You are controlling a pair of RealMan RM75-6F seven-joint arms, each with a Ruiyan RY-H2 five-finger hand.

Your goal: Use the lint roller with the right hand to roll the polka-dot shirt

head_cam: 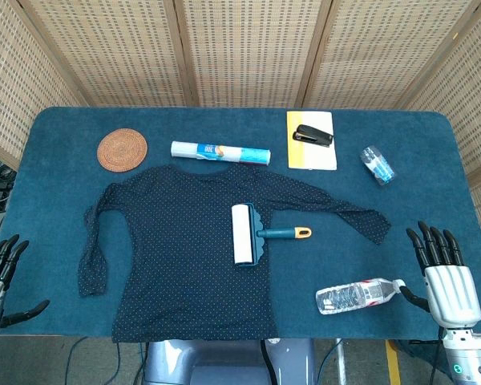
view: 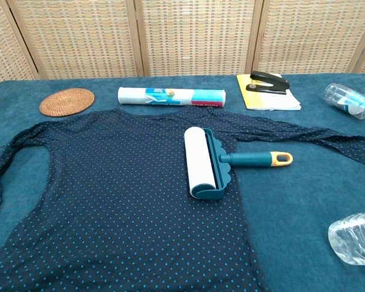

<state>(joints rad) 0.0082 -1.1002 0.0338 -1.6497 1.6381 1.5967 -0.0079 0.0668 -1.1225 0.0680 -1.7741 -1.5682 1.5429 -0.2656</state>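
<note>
Right hand (head_cam: 447, 277) open, apparently off table; lint roller (head_cam: 248, 233) on shirt (head_cam: 184, 249).

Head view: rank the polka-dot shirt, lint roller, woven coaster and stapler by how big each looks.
1. polka-dot shirt, by far the largest.
2. lint roller, counting its handle.
3. woven coaster.
4. stapler, smallest.
The coaster and stapler lie farther from the camera, so their true sizes may be slightly understated.

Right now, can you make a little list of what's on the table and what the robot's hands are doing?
shirt: polka-dot shirt spread flat
roller: lint roller lying on the shirt, handle pointing right
right hand: open, holding nothing, near the water bottle
left hand: open, at the table edge
back row: coaster, wrapped roll, stapler on a yellow pad
</note>
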